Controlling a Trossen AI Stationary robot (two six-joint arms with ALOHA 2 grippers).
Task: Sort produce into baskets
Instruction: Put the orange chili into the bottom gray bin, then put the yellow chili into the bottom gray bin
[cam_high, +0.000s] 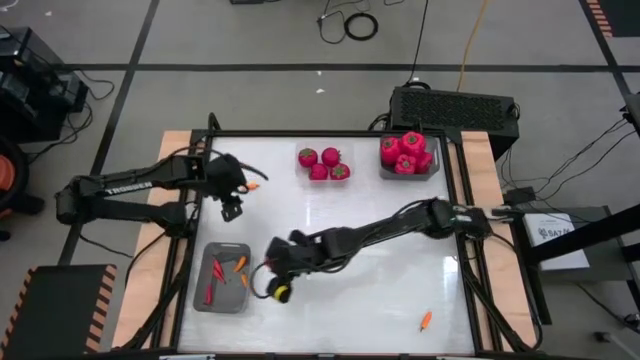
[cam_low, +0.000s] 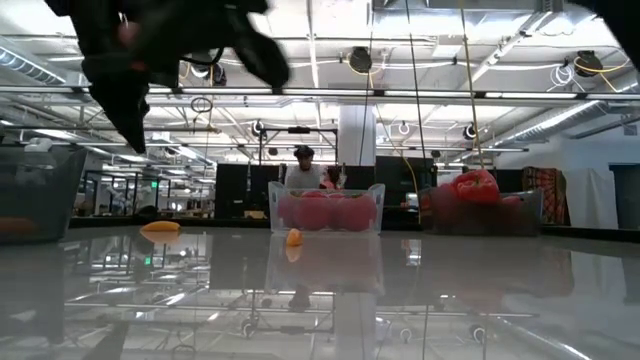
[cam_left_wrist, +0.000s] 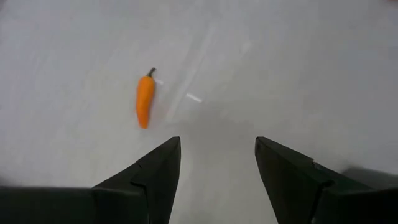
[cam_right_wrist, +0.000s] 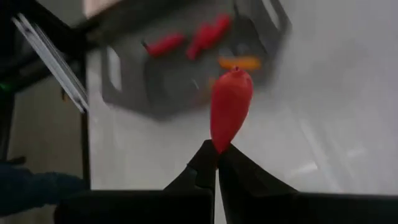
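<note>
Right gripper (cam_right_wrist: 216, 152) low over the white table (cam_high: 380, 250), just beside the near grey basket (cam_high: 222, 290); fingers pinched fully together on the pointed end of a red pepper (cam_right_wrist: 230, 109), pepper sticking forward past the tips, off the table. Basket ahead of it holding red peppers (cam_right_wrist: 186, 38) and two orange ones (cam_right_wrist: 240, 62); in the high view, red pieces along the basket's left side, orange pieces toward its right.

Left gripper (cam_left_wrist: 217, 165) hovering over bare table toward the far left, fingers about half spread, nothing between them. Small orange pepper (cam_left_wrist: 144, 99) lying on the table just ahead and to one side of the fingers, not touched.

Four red tomatoes (cam_high: 322, 163) clustered in a clear container at the far middle of the table. Far basket (cam_high: 434, 170) at the far right corner, heaped with red bell peppers. One more orange pepper (cam_high: 426, 320) alone near the front right edge, well apart from both arms.

Person (cam_low: 303, 170) visible in the room beyond the table, low view
</note>
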